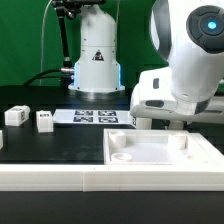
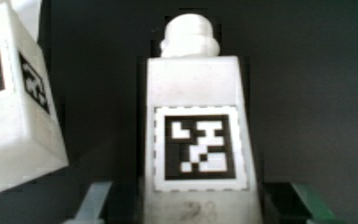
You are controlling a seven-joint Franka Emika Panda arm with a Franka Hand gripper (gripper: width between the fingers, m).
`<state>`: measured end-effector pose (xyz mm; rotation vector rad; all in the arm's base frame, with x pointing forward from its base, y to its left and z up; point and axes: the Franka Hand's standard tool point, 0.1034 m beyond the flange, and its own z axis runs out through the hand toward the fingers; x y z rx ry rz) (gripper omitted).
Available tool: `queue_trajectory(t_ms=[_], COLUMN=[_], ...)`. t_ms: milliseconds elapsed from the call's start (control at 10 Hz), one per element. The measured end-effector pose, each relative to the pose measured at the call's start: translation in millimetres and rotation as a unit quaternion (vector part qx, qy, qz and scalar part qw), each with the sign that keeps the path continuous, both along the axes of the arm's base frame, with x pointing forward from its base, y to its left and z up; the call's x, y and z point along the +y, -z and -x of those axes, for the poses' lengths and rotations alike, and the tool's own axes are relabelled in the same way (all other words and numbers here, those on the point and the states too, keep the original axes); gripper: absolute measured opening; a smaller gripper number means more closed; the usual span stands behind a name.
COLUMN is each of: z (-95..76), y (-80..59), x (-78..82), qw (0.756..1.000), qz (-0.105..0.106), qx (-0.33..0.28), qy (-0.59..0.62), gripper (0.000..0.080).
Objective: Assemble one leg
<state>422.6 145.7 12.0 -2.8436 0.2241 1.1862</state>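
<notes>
In the wrist view a white leg (image 2: 201,120) with a square black-and-white tag and a rounded peg at its far end lies on the dark table between my fingers. My gripper (image 2: 208,203) is closed on the leg's sides. A second tagged leg (image 2: 16,100) lies close beside it. In the exterior view the arm's white hand (image 1: 160,98) hangs low behind the wide white tray-like panel (image 1: 165,152). The fingers and these legs are hidden there.
Two more small white tagged blocks (image 1: 16,116) (image 1: 44,121) stand at the exterior view's left. The marker board (image 1: 98,117) lies behind them in the middle. A white cone-shaped stand (image 1: 95,55) rises at the back. A white ledge (image 1: 60,178) runs along the front.
</notes>
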Motion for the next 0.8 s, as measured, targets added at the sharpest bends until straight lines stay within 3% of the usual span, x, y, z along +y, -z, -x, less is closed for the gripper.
queue_trajectory(t_ms=[100,300,500,700,800], z=[-1.9,-19.1,-26.7,-25.1,-37.8], y=[-5.9,-55.1,-75.6,-69.3,-63.5], x=[-2.4,-15.6,-18.3,-18.4,-18.5], qw=[1.000,0.999,0.999,0.999,0.996], qz=[-0.012,-0.033,-0.033,-0.031,-0.035], qx=[0.003,0.001,-0.023,-0.027,-0.078], qy=[-0.010,-0.015,-0.015,-0.013,-0.014], gripper=[0.0290,0.0290,0.0291,0.0291,0.0291])
